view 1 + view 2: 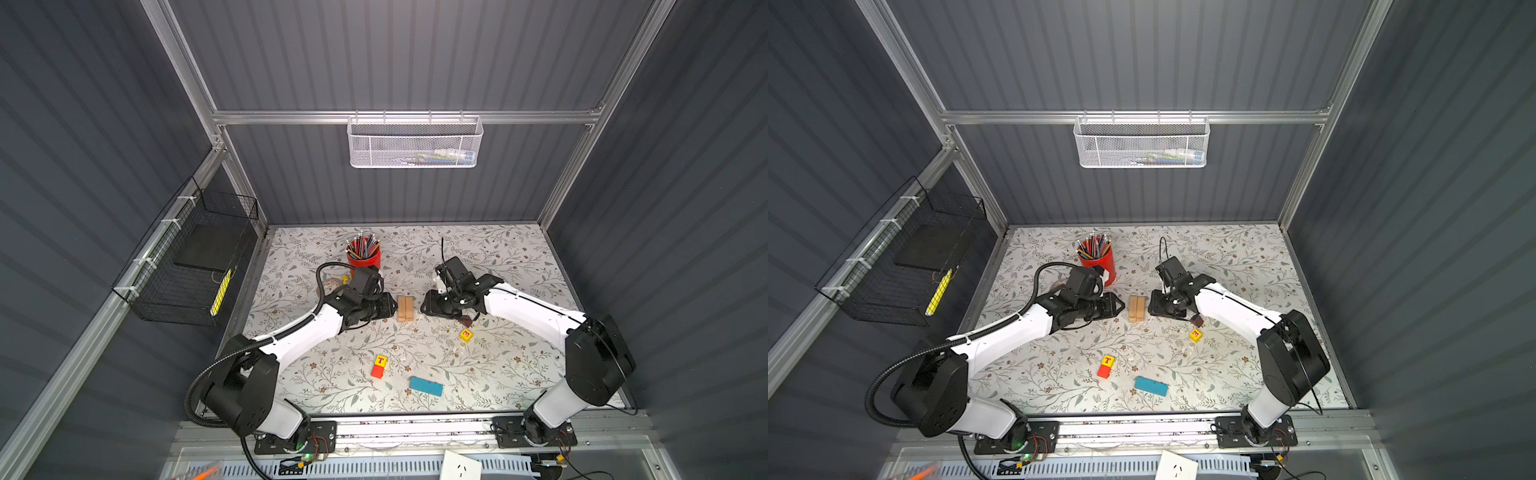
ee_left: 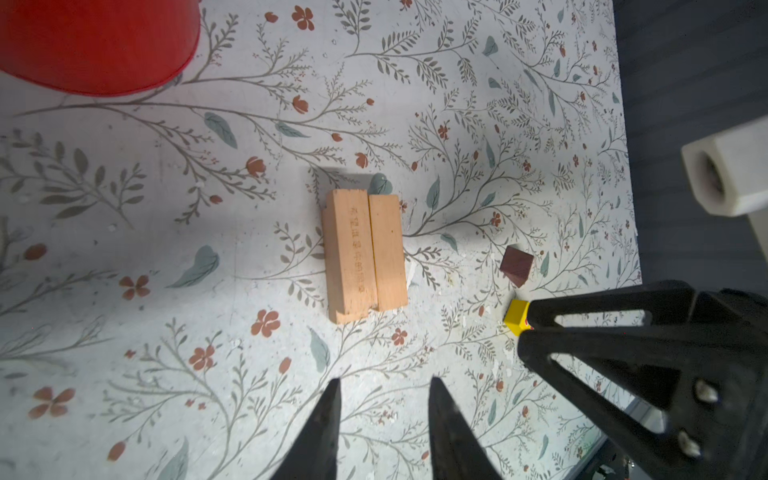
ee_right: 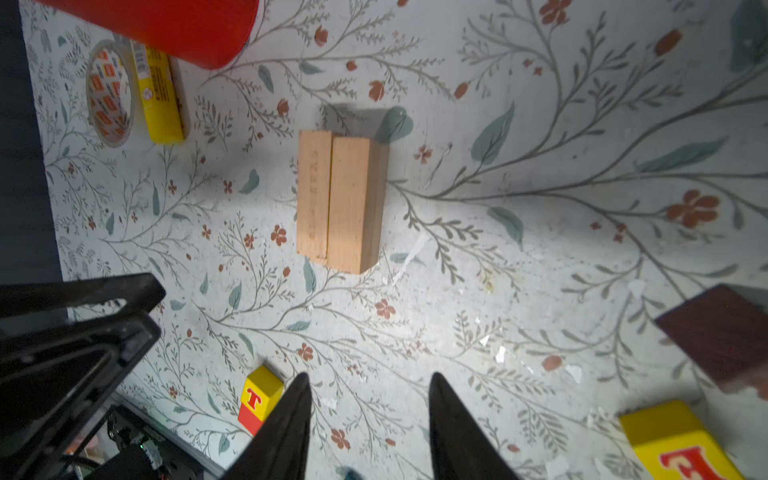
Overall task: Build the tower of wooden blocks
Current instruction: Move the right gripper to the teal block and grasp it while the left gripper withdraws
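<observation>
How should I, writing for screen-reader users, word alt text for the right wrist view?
Tan planks lie side by side in a compact block on the floral table, ahead of the open, empty right gripper. Nearby are a red pencil cup, a yellow glue stick, a tape roll, two yellow lettered cubes and a dark brown roof piece.

Overhead pair; wrist close-ups of planks [image 2: 365, 253]

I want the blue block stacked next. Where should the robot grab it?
Probably at the middle of the blue block, from straight above, jaws across its narrow width. It lies flat and alone, with both long edges free.
</observation>
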{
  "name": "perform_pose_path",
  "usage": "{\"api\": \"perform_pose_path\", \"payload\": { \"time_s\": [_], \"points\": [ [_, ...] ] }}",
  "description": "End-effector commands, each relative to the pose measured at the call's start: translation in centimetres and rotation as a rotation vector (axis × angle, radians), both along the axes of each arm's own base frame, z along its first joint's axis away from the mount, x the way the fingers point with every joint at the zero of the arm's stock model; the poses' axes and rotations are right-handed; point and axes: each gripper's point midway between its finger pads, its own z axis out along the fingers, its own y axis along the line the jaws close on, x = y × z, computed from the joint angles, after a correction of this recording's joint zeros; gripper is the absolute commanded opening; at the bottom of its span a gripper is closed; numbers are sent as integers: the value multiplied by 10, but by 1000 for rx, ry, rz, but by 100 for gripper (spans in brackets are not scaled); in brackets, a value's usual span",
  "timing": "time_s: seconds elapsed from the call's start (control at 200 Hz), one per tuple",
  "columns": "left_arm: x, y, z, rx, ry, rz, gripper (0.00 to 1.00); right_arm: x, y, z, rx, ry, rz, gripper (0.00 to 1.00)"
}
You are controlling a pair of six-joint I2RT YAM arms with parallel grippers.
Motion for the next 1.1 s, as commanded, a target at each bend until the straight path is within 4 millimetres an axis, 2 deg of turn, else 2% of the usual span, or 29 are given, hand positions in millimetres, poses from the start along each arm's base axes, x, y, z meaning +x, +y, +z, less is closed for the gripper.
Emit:
{"api": "perform_pose_path", "payload": {
  "time_s": [0.0,0.275,0.38,0.56,0.756,0.991,1.096],
  "points": [
    [-19,20,-3,74,13,6,37,-31,-6,-2,-118,-12,133,55],
    [-38,47,19,129,-36,38,41,-105,13,-10,-237,-35,427,66],
    [-44,54,25,139,-54,34,43,-132,11,-20,-266,-20,506,70],
    [-51,68,26,176,-63,54,45,-165,4,-38,-295,1,581,73],
    [-54,76,26,207,-66,64,48,-186,0,-63,-353,35,628,75],
    [-57,87,25,231,-74,93,49,-183,-2,-87,-466,48,643,73],
    [-57,92,26,249,-81,106,50,-178,-1,-92,-499,40,639,68]
  ]
}}
